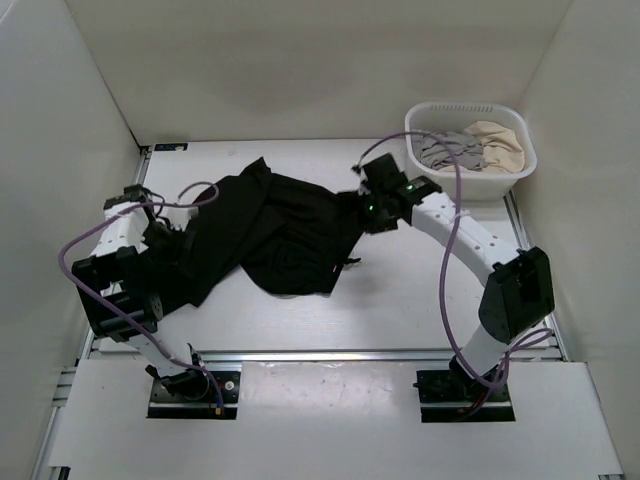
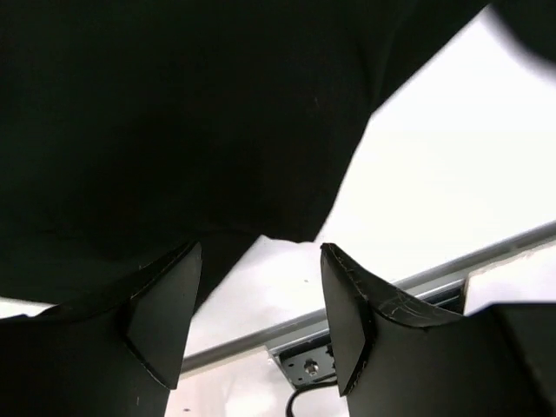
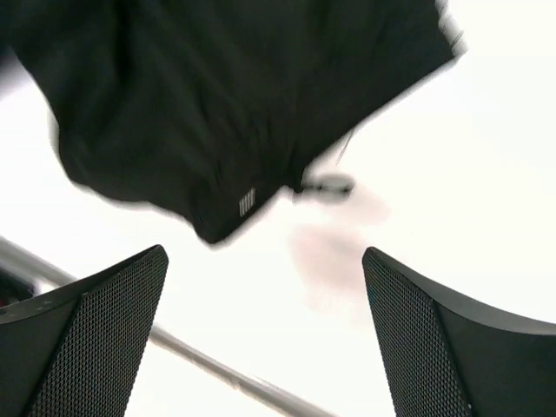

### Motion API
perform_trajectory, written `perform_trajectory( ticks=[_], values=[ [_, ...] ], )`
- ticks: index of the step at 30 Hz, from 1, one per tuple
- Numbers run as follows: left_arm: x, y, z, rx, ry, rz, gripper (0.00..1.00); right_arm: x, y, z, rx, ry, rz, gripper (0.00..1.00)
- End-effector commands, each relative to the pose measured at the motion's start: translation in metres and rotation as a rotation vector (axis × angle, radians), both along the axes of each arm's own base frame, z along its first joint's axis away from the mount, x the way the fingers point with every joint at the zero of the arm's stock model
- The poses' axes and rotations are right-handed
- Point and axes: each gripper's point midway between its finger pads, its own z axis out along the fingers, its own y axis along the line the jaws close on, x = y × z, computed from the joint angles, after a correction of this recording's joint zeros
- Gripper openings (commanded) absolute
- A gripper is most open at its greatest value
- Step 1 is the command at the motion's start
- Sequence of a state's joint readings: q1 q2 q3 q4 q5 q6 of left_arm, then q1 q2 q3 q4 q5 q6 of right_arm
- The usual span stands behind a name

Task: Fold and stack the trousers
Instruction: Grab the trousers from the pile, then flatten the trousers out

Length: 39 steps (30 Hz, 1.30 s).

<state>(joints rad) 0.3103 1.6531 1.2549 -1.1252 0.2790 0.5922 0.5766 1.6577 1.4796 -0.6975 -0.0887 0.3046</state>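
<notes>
Because the trousers (image 1: 285,230) look limp and light, pinch an edge mid-frame; left fingers (image 2: 165,313) and right fingers (image 3: 95,334) gape empty.

The overhead camera looks down across the whole table (image 1: 400,300) — both wrist cameras peer closely at the same trousers (image 1: 290,230).

The trousers (image 1: 280,235), plain black and matte, lie crumpled and unfolded, stretching from centre-left to the middle of the frame.
</notes>
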Motion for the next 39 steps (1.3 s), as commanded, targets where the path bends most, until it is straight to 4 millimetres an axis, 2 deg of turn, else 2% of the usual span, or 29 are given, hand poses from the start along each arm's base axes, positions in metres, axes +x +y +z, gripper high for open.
perform_trajectory(
  ticks=[1, 3, 6, 7, 8, 9, 10, 11, 13, 14, 16, 17, 18, 20, 21, 23, 25, 26, 27, 30, 31, 32, 33, 34, 35, 36, 37, 38, 39],
  values=[
    [-0.019, 0.000, -0.005, 0.050, -0.037, -0.060, 0.69, -0.067, 0.013, -0.060, -0.103, 0.173, 0.194, 0.97],
    [-0.023, -0.001, -0.015, 0.052, -0.038, -0.069, 0.69, -0.080, 0.022, -0.078, -0.104, 0.186, 0.237, 0.99],
    [-0.041, 0.001, -0.039, 0.073, 0.027, -0.058, 0.69, -0.068, 0.037, -0.086, -0.104, 0.178, 0.244, 0.99],
    [-0.052, 0.005, -0.047, 0.101, 0.064, -0.039, 0.69, -0.066, 0.043, -0.098, -0.107, 0.215, 0.253, 0.99],
    [-0.052, 0.009, -0.053, 0.123, 0.073, -0.022, 0.65, -0.065, 0.054, -0.094, -0.079, 0.242, 0.263, 0.99],
    [-0.060, 0.010, -0.059, 0.134, 0.110, -0.011, 0.65, -0.068, 0.051, -0.105, -0.101, 0.282, 0.253, 0.99],
    [-0.060, 0.015, -0.063, 0.164, 0.107, 0.001, 0.62, -0.065, 0.056, -0.105, -0.095, 0.295, 0.249, 0.99],
    [-0.067, 0.013, -0.071, 0.155, 0.134, -0.001, 0.59, -0.070, 0.053, -0.120, -0.130, 0.345, 0.245, 0.99],
    [-0.073, 0.010, -0.077, 0.147, 0.158, 0.016, 0.51, -0.069, 0.049, -0.131, -0.159, 0.358, 0.236, 0.98],
    [-0.073, 0.008, -0.079, 0.136, 0.164, 0.015, 0.40, -0.072, 0.047, -0.134, -0.164, 0.373, 0.225, 0.96],
    [-0.077, 0.006, -0.081, 0.131, 0.178, 0.034, 0.26, -0.069, 0.049, -0.138, -0.138, 0.383, 0.215, 0.76],
    [-0.077, 0.006, -0.081, 0.131, 0.178, 0.034, 0.14, -0.068, 0.045, -0.140, -0.141, 0.391, 0.206, 0.64],
    [-0.077, 0.006, -0.081, 0.129, 0.180, 0.047, 0.14, -0.065, 0.040, -0.143, -0.137, 0.400, 0.178, 0.41],
    [-0.075, 0.005, -0.074, 0.123, 0.170, 0.048, 0.14, -0.061, 0.034, -0.148, -0.118, 0.416, 0.135, 0.25],
    [-0.067, 0.007, -0.067, 0.131, 0.143, 0.050, 0.14, -0.057, 0.033, -0.151, -0.102, 0.415, 0.127, 0.12],
    [-0.065, 0.010, -0.055, 0.144, 0.128, 0.052, 0.14, -0.055, 0.018, -0.150, -0.083, 0.435, 0.069, 0.00],
    [-0.051, 0.014, -0.035, 0.164, 0.064, 0.046, 0.14, -0.047, 0.004, -0.143, -0.061, 0.426, 0.016, 0.00],
    [-0.049, 0.017, -0.026, 0.176, 0.053, 0.048, 0.14, -0.054, -0.009, -0.149, -0.076, 0.447, -0.013, 0.00],
    [-0.036, 0.021, -0.012, 0.192, 0.005, 0.042, 0.14, -0.048, -0.022, -0.141, -0.073, 0.423, -0.053, 0.00],
    [-0.018, 0.032, 0.011, 0.240, -0.075, 0.054, 0.14, -0.061, -0.060, -0.142, -0.129, 0.453, -0.098, 0.00],
    [-0.008, 0.035, 0.021, 0.247, -0.098, 0.057, 0.14, -0.067, -0.071, -0.135, -0.150, 0.454, -0.107, 0.00],
    [-0.003, 0.034, 0.024, 0.238, -0.101, 0.055, 0.14, -0.070, -0.080, -0.134, -0.169, 0.453, -0.117, 0.00],
    [0.002, 0.024, 0.025, 0.174, -0.111, 0.008, 0.14, -0.071, -0.090, -0.133, -0.180, 0.451, -0.133, 0.00],
    [-0.003, 0.012, 0.026, 0.117, -0.076, -0.025, 0.25, -0.077, -0.095, -0.131, -0.171, 0.451, -0.127, 0.00],
    [-0.008, 0.003, 0.016, 0.058, -0.022, -0.033, 0.39, -0.079, -0.093, -0.130, -0.142, 0.453, -0.125, 0.04],
    [-0.010, -0.007, 0.013, 0.028, -0.003, -0.063, 0.50, -0.079, -0.088, -0.123, -0.103, 0.435, -0.102, 0.13],
    [-0.023, -0.023, 0.000, 0.029, 0.054, -0.122, 0.64, -0.079, -0.080, -0.120, -0.058, 0.443, -0.092, 0.27],
    [-0.027, -0.032, -0.006, 0.046, 0.059, -0.179, 0.72, -0.075, -0.066, -0.113, -0.041, 0.403, -0.064, 0.53],
    [-0.033, -0.042, -0.012, 0.062, 0.060, -0.239, 0.86, -0.073, -0.060, -0.110, -0.047, 0.385, -0.057, 0.60]
  ],
)
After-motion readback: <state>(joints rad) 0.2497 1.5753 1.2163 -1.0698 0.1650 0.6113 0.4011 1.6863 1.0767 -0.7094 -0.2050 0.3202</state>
